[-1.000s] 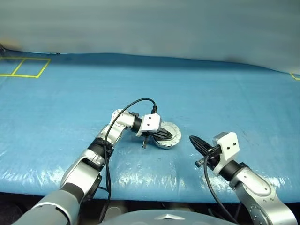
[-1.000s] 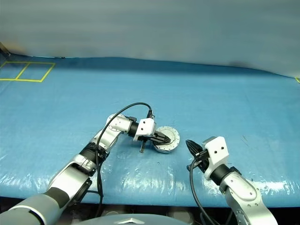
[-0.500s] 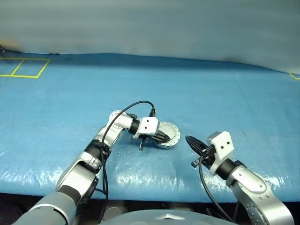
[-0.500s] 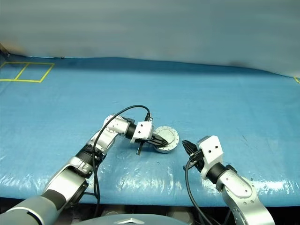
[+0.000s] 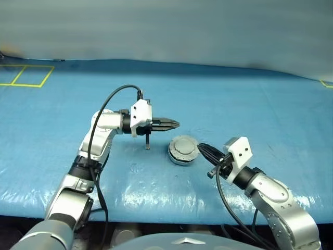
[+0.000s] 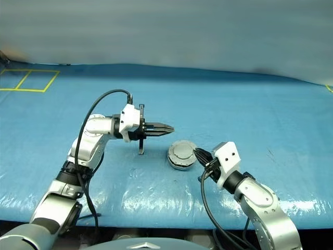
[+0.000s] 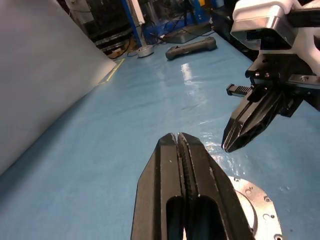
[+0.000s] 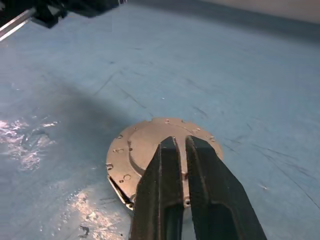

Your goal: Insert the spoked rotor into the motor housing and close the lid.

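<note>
My left pincer [image 5: 174,124] hangs above and left of the housing [image 5: 182,150], fingers pressed together, empty. The lid [image 8: 165,150] lies down on the housing, plain face up. My right pincer [image 5: 200,148], fingers slightly parted, reaches the housing's right edge.

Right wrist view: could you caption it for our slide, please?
Right gripper poised, slightly parted, over the closed lid on the blue table.
</note>
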`<action>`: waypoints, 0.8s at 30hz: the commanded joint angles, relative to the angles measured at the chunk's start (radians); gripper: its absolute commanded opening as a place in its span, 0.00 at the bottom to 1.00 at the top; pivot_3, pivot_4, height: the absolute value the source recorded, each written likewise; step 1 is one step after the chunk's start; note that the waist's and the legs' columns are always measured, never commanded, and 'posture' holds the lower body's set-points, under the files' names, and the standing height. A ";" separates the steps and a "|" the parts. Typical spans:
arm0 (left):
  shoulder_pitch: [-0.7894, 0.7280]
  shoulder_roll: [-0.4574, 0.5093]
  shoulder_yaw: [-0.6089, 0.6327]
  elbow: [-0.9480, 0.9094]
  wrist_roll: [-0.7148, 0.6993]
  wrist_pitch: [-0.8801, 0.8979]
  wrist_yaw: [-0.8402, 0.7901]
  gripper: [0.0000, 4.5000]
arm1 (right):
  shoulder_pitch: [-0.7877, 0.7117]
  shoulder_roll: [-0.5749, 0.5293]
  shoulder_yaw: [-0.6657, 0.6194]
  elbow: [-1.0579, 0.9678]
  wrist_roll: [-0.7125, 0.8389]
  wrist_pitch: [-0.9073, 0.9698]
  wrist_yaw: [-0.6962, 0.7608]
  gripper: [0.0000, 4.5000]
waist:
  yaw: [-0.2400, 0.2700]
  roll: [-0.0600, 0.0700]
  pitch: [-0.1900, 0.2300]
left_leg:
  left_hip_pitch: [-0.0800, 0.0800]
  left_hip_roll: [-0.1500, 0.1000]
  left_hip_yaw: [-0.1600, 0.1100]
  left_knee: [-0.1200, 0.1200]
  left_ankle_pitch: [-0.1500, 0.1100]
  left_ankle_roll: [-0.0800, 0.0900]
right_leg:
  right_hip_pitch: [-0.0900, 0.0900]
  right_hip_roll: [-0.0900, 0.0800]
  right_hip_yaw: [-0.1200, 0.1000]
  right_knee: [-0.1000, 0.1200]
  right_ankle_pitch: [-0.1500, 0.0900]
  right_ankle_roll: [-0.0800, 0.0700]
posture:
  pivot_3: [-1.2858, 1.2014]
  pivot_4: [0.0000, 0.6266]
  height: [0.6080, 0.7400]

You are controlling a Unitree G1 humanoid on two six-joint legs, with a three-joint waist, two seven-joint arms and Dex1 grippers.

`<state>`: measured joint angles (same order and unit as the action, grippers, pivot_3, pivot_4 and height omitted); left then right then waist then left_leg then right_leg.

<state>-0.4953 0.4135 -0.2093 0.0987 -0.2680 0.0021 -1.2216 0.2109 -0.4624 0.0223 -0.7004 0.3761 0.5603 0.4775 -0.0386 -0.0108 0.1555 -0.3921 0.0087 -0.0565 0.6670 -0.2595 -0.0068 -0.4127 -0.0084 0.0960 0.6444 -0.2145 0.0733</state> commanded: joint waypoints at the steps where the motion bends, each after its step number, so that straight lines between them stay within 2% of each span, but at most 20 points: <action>1: 0.064 0.030 0.001 -0.115 0.000 0.038 0.033 0.00 | -0.065 0.011 0.038 0.039 0.005 -0.001 0.017 0.34 | 0.000 0.000 0.000 | 0.000 0.000 0.000 0.000 0.000 0.000 | 0.000 0.000 0.000 0.000 0.000 0.000 | 0.52 0.24 1.00; 4: 0.137 0.045 0.007 -0.185 -0.008 0.071 0.073 0.00 | -0.109 0.010 0.076 0.085 -0.009 -0.008 0.031 0.58 | 0.005 0.000 0.000 | 0.000 0.000 0.000 0.000 0.000 0.000 | 0.000 0.000 0.000 0.000 0.000 0.000 | 0.52 0.24 1.00; 6: 0.175 0.053 0.012 -0.220 -0.006 0.090 0.100 0.00 | -0.133 0.008 0.093 0.117 -0.035 -0.016 0.027 0.70 | 0.006 0.000 0.000 | -0.001 0.000 0.000 0.000 0.000 0.000 | 0.000 0.000 -0.001 0.000 0.000 0.000 | 0.52 0.24 1.00; 7: 0.192 0.058 0.013 -0.233 -0.002 0.094 0.110 0.00 | -0.146 0.008 0.098 0.134 -0.046 -0.015 0.022 0.80 | 0.005 0.000 0.000 | -0.001 0.000 0.000 0.000 0.000 0.000 | 0.000 -0.001 -0.001 0.000 0.000 0.000 | 0.52 0.24 1.00; 10: 0.237 0.072 0.022 -0.274 -0.004 0.107 0.143 0.00 | -0.165 -0.011 0.110 0.169 -0.062 -0.015 0.041 1.00 | 0.003 0.000 0.000 | -0.001 0.000 0.000 0.000 0.000 0.000 | 0.000 -0.001 0.000 0.000 0.000 0.000 | 0.52 0.24 1.00; 24: 0.296 0.104 0.031 -0.300 0.009 0.106 0.226 0.00 | -0.224 -0.001 0.206 0.320 -0.170 -0.048 0.060 1.00 | 0.001 0.000 0.000 | 0.000 0.000 0.001 0.000 0.000 0.000 | 0.000 0.000 0.000 0.000 0.000 0.000 | 0.52 0.24 1.00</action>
<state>-0.2035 0.5132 -0.1810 -0.1651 -0.2624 0.1222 -1.0014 -0.0178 -0.4637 0.2091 -0.3955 0.2290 0.5259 0.5381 -0.0371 -0.0109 0.1557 -0.3920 0.0088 -0.0559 0.6670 -0.2595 -0.0068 -0.4128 -0.0088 0.0957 0.6442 -0.2146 0.0729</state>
